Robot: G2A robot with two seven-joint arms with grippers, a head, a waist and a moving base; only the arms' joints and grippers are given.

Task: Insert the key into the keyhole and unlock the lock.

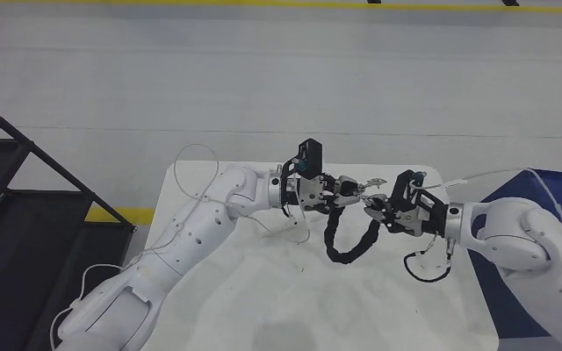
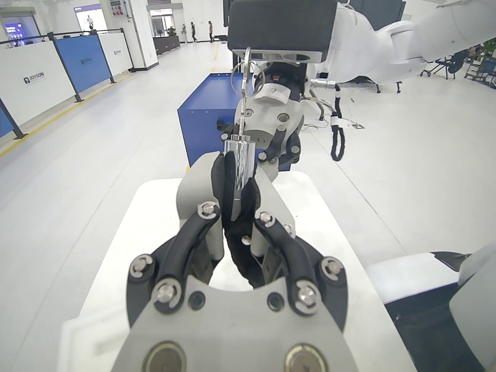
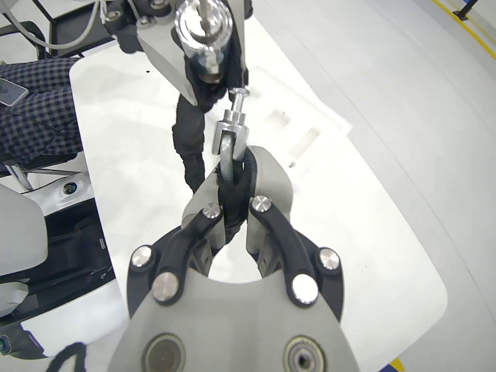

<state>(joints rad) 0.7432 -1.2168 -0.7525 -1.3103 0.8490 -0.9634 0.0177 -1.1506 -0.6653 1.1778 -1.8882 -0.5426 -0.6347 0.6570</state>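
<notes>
From where I stand the job looks nearly finished. Both arms are raised over the table and meet nose to nose. A black cable (image 1: 347, 247) sags in a loop between them, hanging toward the tabletop.

The left gripper (image 2: 237, 174) is clenched on the chrome lock cylinder (image 2: 241, 156), its dark pads pressed against the cylinder's sides. The right gripper (image 3: 234, 168) is closed tight on the cable's other end, a chrome fitting with a locking pin (image 3: 231, 121). That pin points at the cylinder and sits close to it, but a gap shows between them — so I judge the lock already released.

The key (image 2: 244, 90) sits with its blade in the keyhole at the cylinder's end face, its ring dangling free. So insertion is done and the turn appears done too. At most the two halves need drawing apart or setting down.

The room is a big, bright hall with a pale floor and blue and white barriers (image 2: 83, 59) along one side. A blue cabinet (image 2: 205, 125) stands just past the white, round-cornered table (image 2: 155, 214). On the table lies a white tray (image 3: 310, 117) with rectangular recesses.
</notes>
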